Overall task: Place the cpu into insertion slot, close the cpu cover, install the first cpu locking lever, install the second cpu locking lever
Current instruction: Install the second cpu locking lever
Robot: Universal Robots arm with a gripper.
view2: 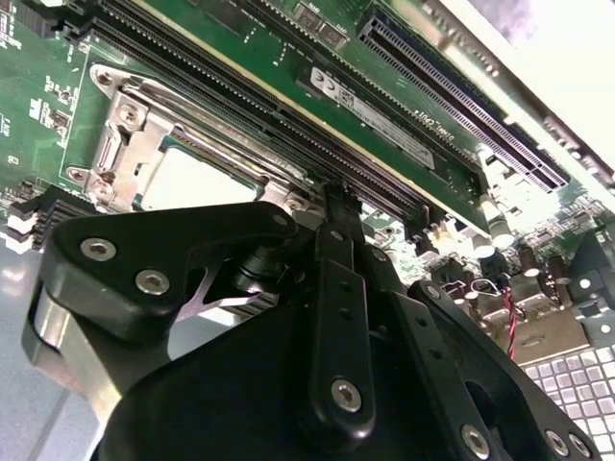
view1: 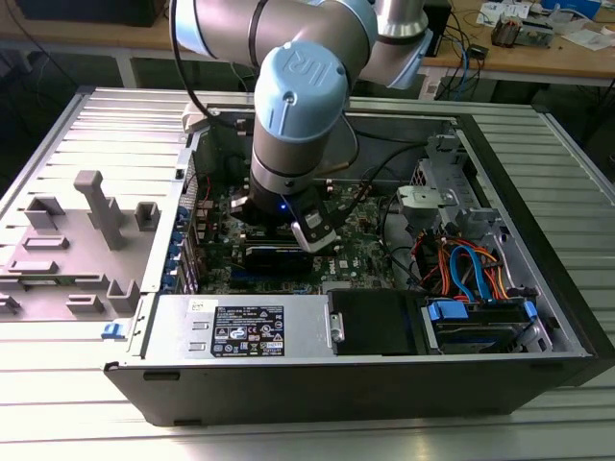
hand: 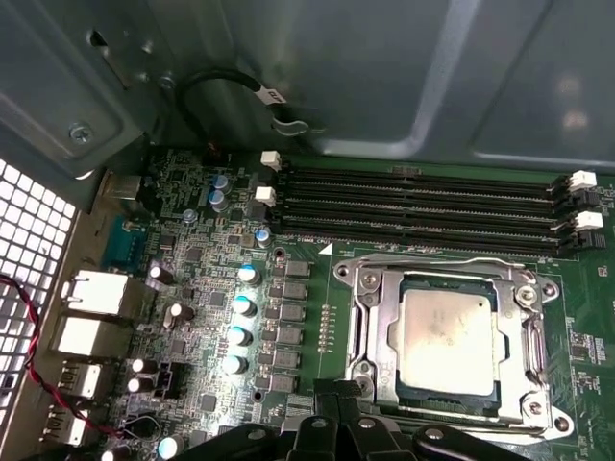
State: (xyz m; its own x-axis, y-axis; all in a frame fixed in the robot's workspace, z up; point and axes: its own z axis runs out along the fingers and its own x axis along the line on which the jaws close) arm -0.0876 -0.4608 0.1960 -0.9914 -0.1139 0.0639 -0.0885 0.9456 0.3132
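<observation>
Inside the open computer case (view1: 538, 288) on the bench (view1: 86, 125), the arm reaches down over the green motherboard (hand: 221, 288). Beside the 4 black memory slots (hand: 423, 206), the cpu (hand: 447, 341) lies flat in the insertion slot (hand: 382, 338), with the cpu cover (hand: 367, 317) closed down around it. Right next to the slot hangs the hand (view2: 332, 206), fingers drawn together and holding nothing that shows.
</observation>
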